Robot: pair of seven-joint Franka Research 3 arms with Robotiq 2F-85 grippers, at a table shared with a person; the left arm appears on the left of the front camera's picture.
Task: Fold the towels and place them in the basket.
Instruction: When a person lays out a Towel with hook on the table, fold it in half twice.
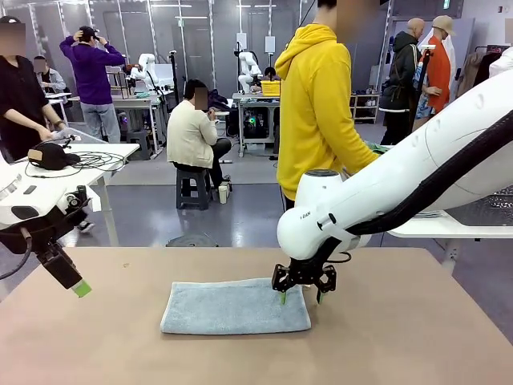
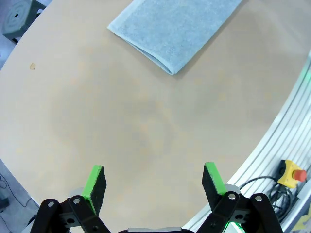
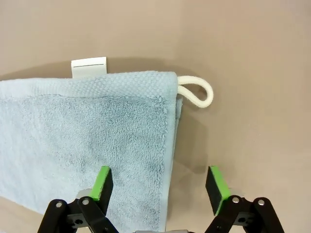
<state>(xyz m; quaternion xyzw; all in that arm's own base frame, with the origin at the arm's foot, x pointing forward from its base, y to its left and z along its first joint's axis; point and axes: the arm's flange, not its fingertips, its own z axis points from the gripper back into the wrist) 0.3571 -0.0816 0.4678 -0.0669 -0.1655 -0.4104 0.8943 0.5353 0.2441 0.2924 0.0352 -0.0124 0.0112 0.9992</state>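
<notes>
table (image 1: pixel 417 337): the pale grey-blue towel (image 1: pixel 232 309) lies flat at its middle, already folded into a long strip, not yet in any basket. right gripper (image 3: pixel 159 172) hangs low over the towel's short right end, jaws released, one pad above terry and one above bare table. you seem set to pinch that edge for the next fold. left gripper (image 2: pixel 154 172) waits off to the side, jaws spread, holding nothing. label (image 3: pixel 88 67) and loop (image 3: pixel 199 92) stick out at that end's far corner.
</notes>
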